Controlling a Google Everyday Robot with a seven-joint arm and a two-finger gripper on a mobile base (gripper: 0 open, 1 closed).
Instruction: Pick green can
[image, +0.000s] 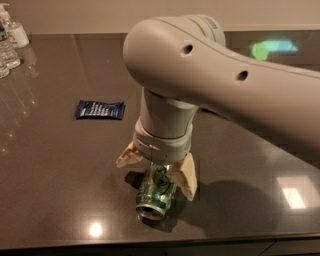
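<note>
The green can lies on its side on the dark table, near the front edge, with its open silver end toward me. My gripper hangs right above it from the big grey arm. Its two cream fingers are spread. One fingertip is left of the can and apart from it. The other fingertip is close against the can's right side. The gripper is open and holds nothing. The can's far end is hidden under the wrist.
A dark blue snack bag lies flat on the table, left of the arm and behind the can. Clear plastic bottles stand at the far left corner. The table's front edge runs just below the can.
</note>
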